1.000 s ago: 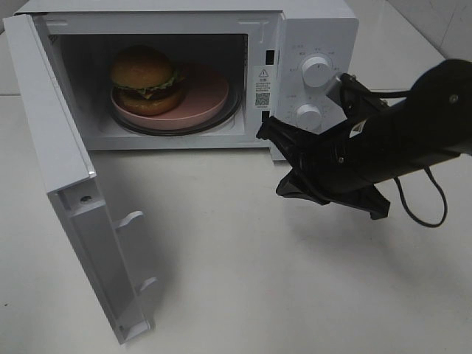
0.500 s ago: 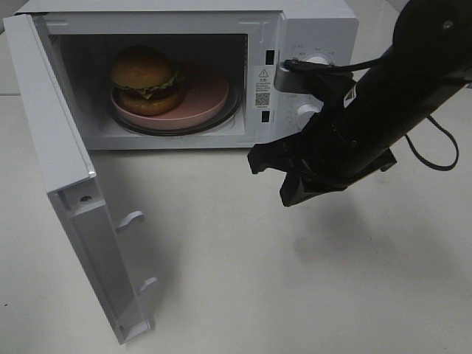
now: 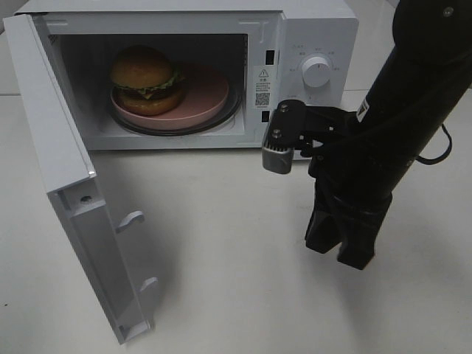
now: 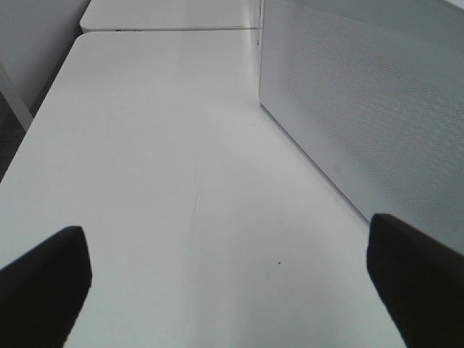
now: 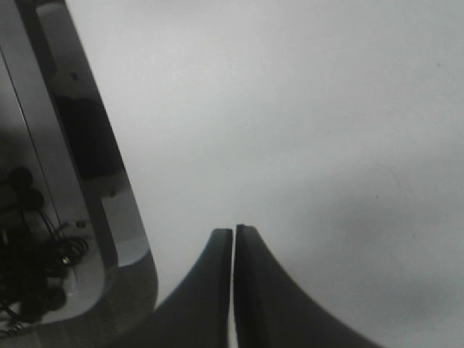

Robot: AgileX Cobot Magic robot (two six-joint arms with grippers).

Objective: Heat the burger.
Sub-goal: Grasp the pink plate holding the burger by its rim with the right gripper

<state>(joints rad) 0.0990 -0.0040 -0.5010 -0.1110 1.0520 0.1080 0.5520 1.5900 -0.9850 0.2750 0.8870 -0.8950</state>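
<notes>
One burger — one plate — one microwave.

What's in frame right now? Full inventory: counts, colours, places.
microwave: 1, white, back of the table, its door swung open to the left
burger: 1, golden-brown bun, on the plate inside the microwave
plate: 1, pink, in the microwave cavity
knob: 1 visible, white, on the microwave's control panel
table: 1, white, under everything
left gripper: 1, black, open, over bare table
right gripper: 1, black, shut, pointing down at the table in front of the control panel
</notes>
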